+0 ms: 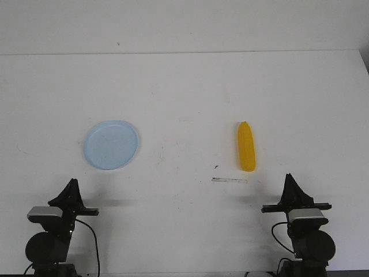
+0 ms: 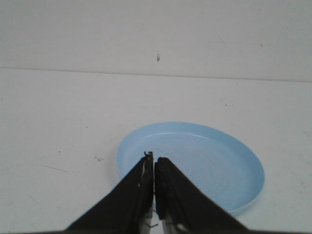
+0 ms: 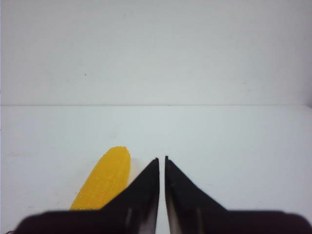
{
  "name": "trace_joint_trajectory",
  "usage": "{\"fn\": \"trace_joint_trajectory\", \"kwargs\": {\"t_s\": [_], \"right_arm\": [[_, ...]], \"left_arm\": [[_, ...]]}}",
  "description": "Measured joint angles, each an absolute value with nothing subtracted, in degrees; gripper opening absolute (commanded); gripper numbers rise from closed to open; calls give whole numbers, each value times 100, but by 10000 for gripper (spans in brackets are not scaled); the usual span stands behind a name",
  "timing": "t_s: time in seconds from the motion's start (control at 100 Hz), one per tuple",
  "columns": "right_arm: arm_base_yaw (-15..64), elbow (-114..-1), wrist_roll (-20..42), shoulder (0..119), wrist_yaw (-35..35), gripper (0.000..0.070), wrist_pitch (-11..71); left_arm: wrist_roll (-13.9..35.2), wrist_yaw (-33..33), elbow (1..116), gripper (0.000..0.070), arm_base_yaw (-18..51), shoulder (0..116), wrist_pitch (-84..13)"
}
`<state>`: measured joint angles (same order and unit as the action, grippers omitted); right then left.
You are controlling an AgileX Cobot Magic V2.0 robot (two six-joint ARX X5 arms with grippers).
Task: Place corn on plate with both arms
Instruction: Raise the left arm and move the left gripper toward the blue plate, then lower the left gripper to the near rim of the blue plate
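Note:
The yellow corn lies on the white table at centre right, its long axis running near to far. It also shows in the right wrist view, beside the fingers. The pale blue plate lies empty at centre left and also shows in the left wrist view. My left gripper is shut and empty, near the table's front edge, short of the plate; in its wrist view the left gripper points at the plate. My right gripper is shut and empty, nearer than the corn and to its right; its wrist view shows the right gripper.
A thin pale strip and small dark marks lie on the table just in front of the corn. The table's far edge meets a white wall.

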<state>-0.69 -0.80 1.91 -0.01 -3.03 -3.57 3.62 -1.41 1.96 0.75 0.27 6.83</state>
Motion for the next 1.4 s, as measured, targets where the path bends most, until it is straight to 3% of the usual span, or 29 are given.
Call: {"fn": "trace_joint_trajectory", "kwargs": {"t_s": [0.25,0.48,0.79,1.4], "right_arm": [[-69,-80,191,-1,-303,19,-357],[-69,-80,191,-1,-303,19,-357],[-69,-80,191,-1,-303,19,-357],[-69,-80,191,-1,-303,19,-357]], "left_arm": [[364,-141,196,1,75,30,746],[523,-141,204,1,75,30,1846],[550,-141,1203,1,75,198,1052],[829,-154,3033,1,75,3052,923]]}}
